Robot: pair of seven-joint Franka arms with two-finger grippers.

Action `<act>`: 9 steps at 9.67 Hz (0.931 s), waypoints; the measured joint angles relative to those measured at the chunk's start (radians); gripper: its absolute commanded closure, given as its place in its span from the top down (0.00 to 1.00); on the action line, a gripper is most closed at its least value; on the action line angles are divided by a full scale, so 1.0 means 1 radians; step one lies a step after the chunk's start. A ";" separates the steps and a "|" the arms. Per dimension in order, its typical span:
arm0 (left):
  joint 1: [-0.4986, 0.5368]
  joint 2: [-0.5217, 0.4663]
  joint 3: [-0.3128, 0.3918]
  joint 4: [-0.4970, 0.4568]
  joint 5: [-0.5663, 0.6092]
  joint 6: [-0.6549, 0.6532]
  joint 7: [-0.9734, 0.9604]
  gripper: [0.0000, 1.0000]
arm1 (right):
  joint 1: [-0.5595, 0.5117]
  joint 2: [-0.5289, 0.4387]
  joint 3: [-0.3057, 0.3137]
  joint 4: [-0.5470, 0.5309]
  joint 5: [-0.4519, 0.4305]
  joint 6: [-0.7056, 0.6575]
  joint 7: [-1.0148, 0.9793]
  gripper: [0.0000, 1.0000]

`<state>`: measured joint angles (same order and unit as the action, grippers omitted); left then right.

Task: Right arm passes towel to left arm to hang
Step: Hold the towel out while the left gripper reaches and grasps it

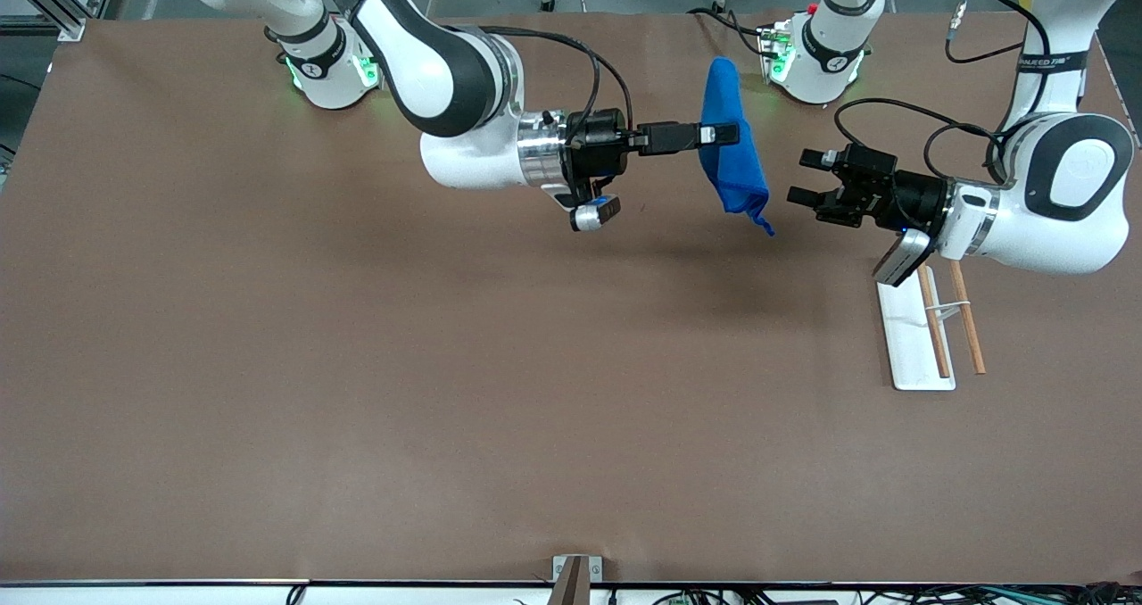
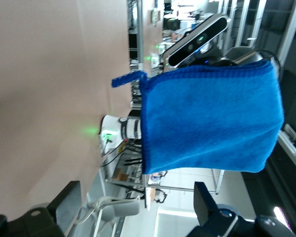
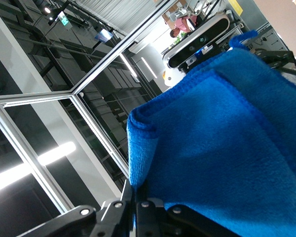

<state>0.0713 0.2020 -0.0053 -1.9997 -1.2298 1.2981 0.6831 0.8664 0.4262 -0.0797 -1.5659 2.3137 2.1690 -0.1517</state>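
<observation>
Brown table [image 1: 357, 364], towel [image 1: 730, 141] aloft in right pincer [image 1: 714, 134]

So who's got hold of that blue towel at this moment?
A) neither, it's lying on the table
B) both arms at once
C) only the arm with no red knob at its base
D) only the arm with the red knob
C: the right end effector is clamped on the towel, holding it up above the table, while the left end effector is open beside it, not touching.

Robotics lab, from my console
I see two bench-mounted arms on a brown-covered table [image 1: 268, 364], aluminium framing [image 3: 64, 98] and shelving around the cell, and cables along the table edge
</observation>
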 measured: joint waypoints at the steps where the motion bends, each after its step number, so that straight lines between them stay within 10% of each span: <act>1: 0.000 0.000 0.000 -0.026 -0.045 -0.001 0.034 0.98 | 0.005 0.000 0.000 0.000 0.000 0.000 0.000 0.01; 9: -0.027 0.028 -0.008 -0.170 -0.350 -0.001 0.253 0.95 | 0.042 0.040 0.000 0.002 0.166 -0.020 -0.055 0.01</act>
<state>0.0444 0.2299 -0.0137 -2.1700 -1.5795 1.2972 0.9358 0.9088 0.4660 -0.0799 -1.5639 2.4800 2.1488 -0.2066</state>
